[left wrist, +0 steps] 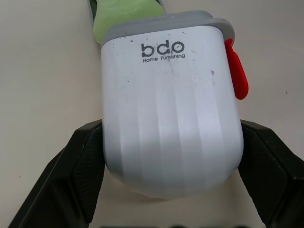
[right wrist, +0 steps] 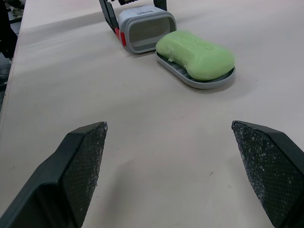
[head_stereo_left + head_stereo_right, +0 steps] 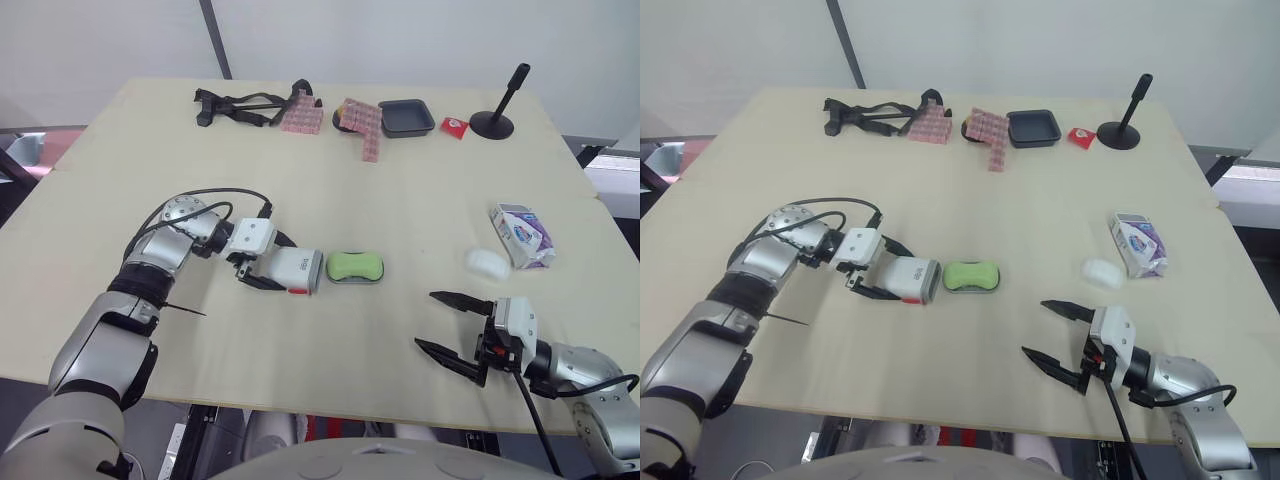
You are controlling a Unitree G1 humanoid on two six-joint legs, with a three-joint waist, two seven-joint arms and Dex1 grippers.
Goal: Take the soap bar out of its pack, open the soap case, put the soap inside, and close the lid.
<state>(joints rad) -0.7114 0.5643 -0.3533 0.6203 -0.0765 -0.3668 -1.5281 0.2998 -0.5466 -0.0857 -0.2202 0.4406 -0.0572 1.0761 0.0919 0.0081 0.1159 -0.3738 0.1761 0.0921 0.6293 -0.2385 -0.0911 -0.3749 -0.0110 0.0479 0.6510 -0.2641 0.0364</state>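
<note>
A pale wooden counter [image 3: 420,190] takes the middle, evenly lit. Behind it, at 12 o'clock, stands a plain whitish wall [image 3: 400,40], crossed by a slanted dark bar [image 3: 214,40]. At 3 o'clock, perhaps a white cabinet [image 3: 618,180].

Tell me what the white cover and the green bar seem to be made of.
The white cover looks like hard plastic, smooth and slightly glossy: moulded ribs, printed logo. The green bar looks like soap, matte and waxy, with faint lettering pressed into its top.
</note>
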